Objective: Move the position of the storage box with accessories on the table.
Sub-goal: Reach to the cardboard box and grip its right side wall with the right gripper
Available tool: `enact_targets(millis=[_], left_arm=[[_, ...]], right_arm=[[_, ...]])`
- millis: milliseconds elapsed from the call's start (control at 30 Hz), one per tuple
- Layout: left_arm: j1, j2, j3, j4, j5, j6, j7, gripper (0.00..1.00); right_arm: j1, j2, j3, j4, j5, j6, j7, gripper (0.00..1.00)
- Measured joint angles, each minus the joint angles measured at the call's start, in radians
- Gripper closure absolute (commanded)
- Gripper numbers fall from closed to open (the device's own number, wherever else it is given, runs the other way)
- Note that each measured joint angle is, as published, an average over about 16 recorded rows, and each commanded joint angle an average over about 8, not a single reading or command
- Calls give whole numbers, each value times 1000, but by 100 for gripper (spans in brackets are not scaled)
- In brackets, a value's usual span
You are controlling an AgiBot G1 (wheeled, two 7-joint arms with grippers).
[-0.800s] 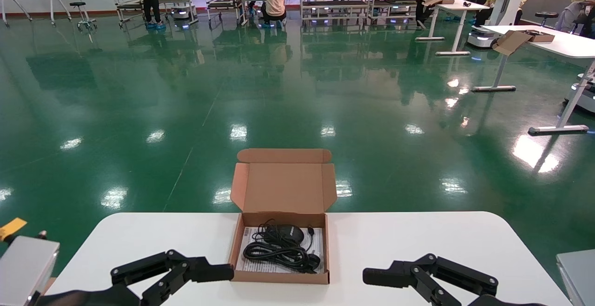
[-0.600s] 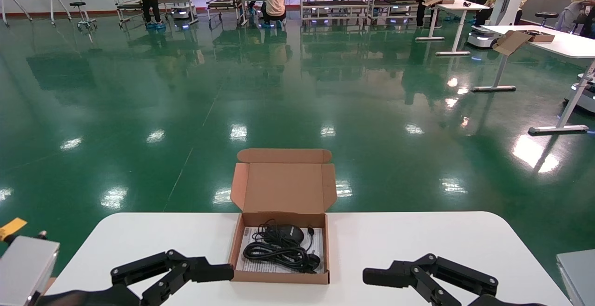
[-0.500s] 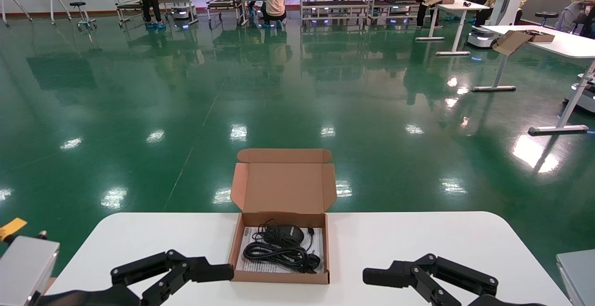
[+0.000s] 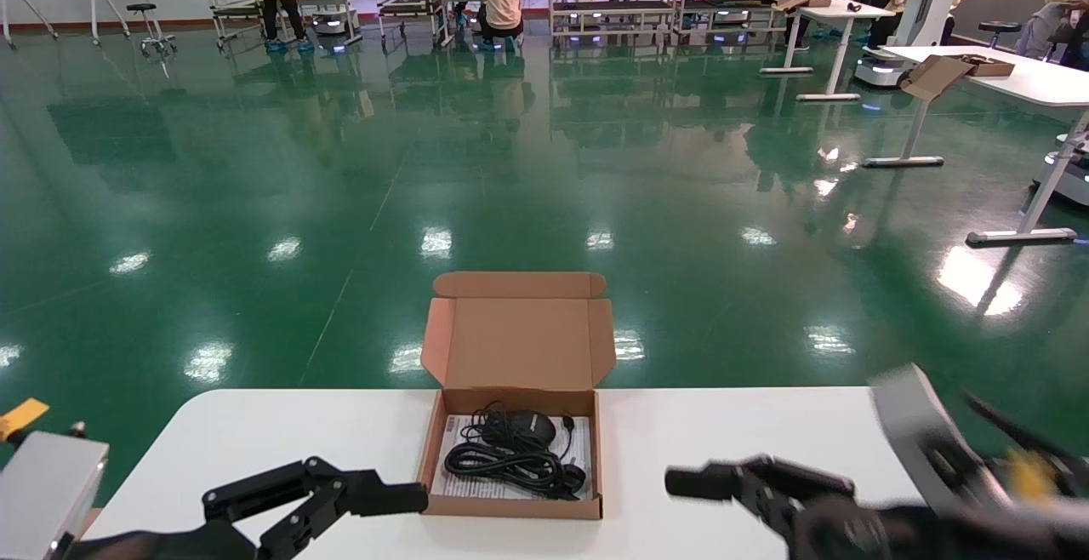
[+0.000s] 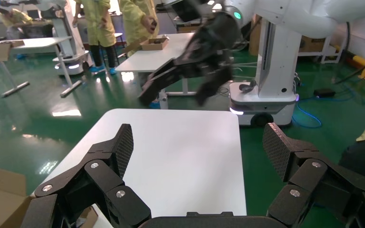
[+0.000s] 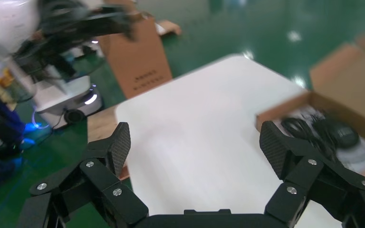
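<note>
Storage box [image 4: 511, 466] is sitting mid-surface [image 4: 766, 432] near the far edge, lid standing open toward the far edge, long axis apparently running front-to-back. Mouse [image 4: 519, 429] and leaflet [image 4: 577, 441] are lying inside. Left gripper [image 4: 387, 499] is hovering to the left of the box, fingers [image 5: 122, 145] spread; right gripper [image 4: 706, 482], blurred, is hovering apart, fingers [image 6: 120, 142] spread. Open room is showing on both sides.

No text can be read anywhere. The leaflet [image 4: 451, 468] in the box [image 4: 510, 466] bears print, too small to make out.

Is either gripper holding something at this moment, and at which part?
Nothing is held. The left gripper and right gripper are both open and empty, beside the storage box.
</note>
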Motion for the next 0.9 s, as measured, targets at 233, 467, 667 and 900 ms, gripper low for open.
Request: enact_targets(millis=[233, 467, 667, 900], left_arm=[[0, 0, 0, 0, 0, 0, 0, 0], [0, 0, 0, 0, 0, 0, 0, 0], [0, 0, 0, 0, 0, 0, 0, 0], [0, 0, 0, 0, 0, 0, 0, 0]], right_arm=[[216, -129, -120, -128, -201, 31, 176, 0], [401, -307, -211, -375, -374, 52, 165, 0], [501, -450, -260, -608, -465, 88, 93, 0], [556, -555, -271, -815, -493, 137, -48, 0]])
